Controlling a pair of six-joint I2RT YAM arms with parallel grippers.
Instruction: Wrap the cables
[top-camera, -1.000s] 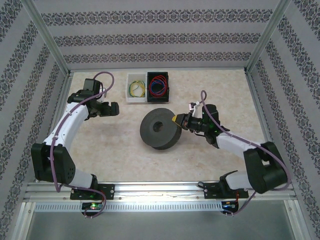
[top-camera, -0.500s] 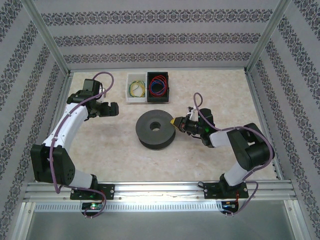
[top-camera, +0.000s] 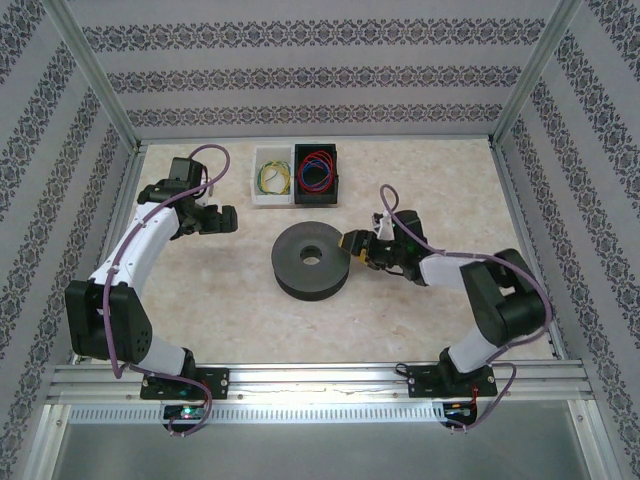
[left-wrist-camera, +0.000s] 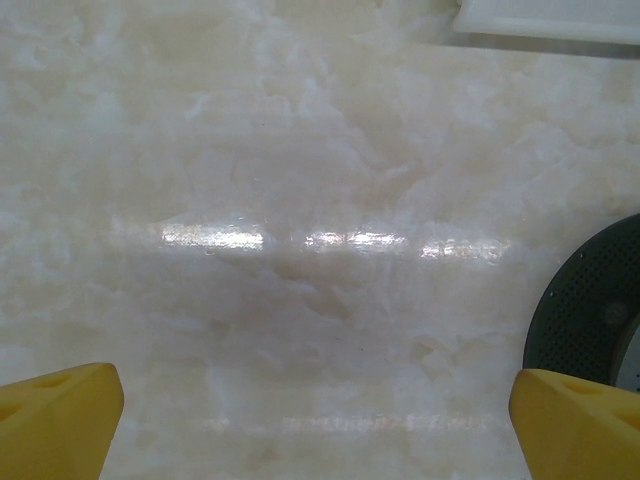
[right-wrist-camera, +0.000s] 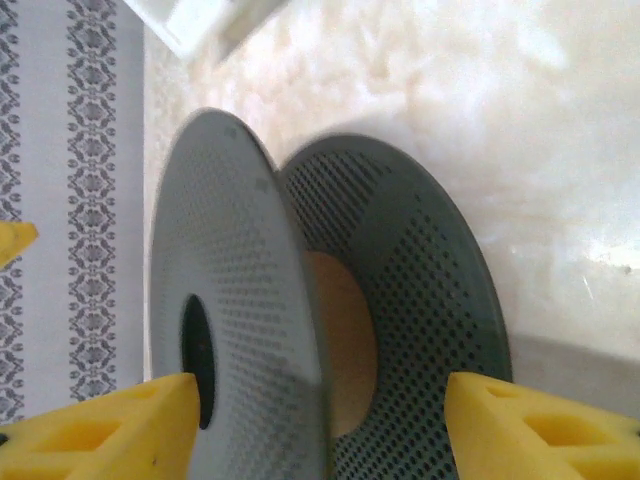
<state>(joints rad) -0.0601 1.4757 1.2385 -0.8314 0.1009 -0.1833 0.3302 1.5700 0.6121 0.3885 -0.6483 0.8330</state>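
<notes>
The red wire (top-camera: 321, 159) lies as loose loops in the black bin (top-camera: 334, 150) at the back, tangled with a blue coil. A dark grey perforated spool (top-camera: 312, 259) lies flat in the middle of the table, and its rim (left-wrist-camera: 590, 310) also edges into the left wrist view. My right gripper (top-camera: 350, 244) is open at the spool's right side. Its yellow fingers straddle both flanges (right-wrist-camera: 250, 300) and the bare tan core (right-wrist-camera: 345, 350); the gap (right-wrist-camera: 320, 390) holds no wire. My left gripper (top-camera: 228, 217) hangs open over bare table (left-wrist-camera: 315, 385), left of the spool.
A white bin (top-camera: 270, 177) with a yellow-green coil stands beside the black bin, and its corner (left-wrist-camera: 550, 18) shows in the left wrist view. Patterned walls and an aluminium frame close in the table on three sides. The marble top is bare left and right of the spool.
The spool, tipped up on its edge a second ago, now lies flat on the table. My right gripper has lowered with it and opened. The left arm has not moved.
</notes>
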